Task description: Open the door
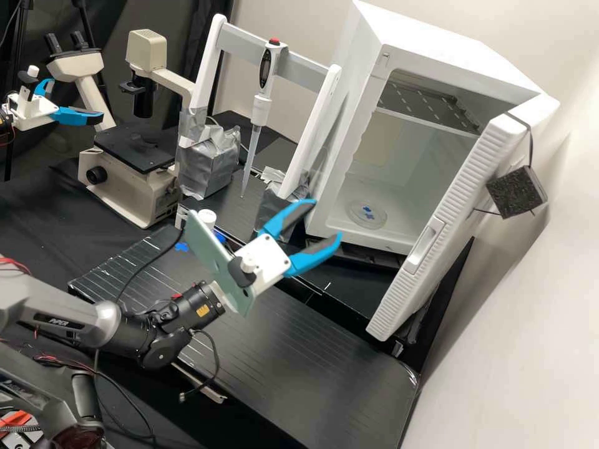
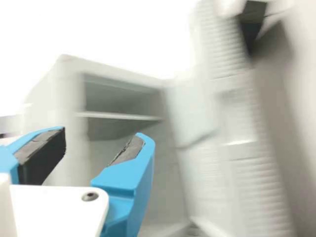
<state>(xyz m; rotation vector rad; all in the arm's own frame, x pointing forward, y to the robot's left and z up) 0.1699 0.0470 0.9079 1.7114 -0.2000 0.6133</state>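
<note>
In the high view the gripper (image 1: 326,219) is open, its blue fingers pointing at the lower front of the white cabinet (image 1: 344,140), with nothing between them. The cabinet's door (image 1: 469,178) stands wide open, swung out toward the right wall; its recessed handle (image 1: 427,244) lies to the right of the gripper and apart from it. The wrist view has the open gripper (image 2: 104,138) before the cabinet (image 2: 69,116), whose shelf and interior show. There the opened door (image 2: 256,190) appears blurred, with its handle recess (image 2: 237,118).
A round clear dish (image 1: 367,214) with blue bits lies inside the cabinet. Left of it, a pipette (image 1: 261,109) hangs on a white rack with taped feet. Farther left stand a microscope (image 1: 134,146) and the second arm's gripper. A black pad hangs by a cord on the outer side of the open cabinet door.
</note>
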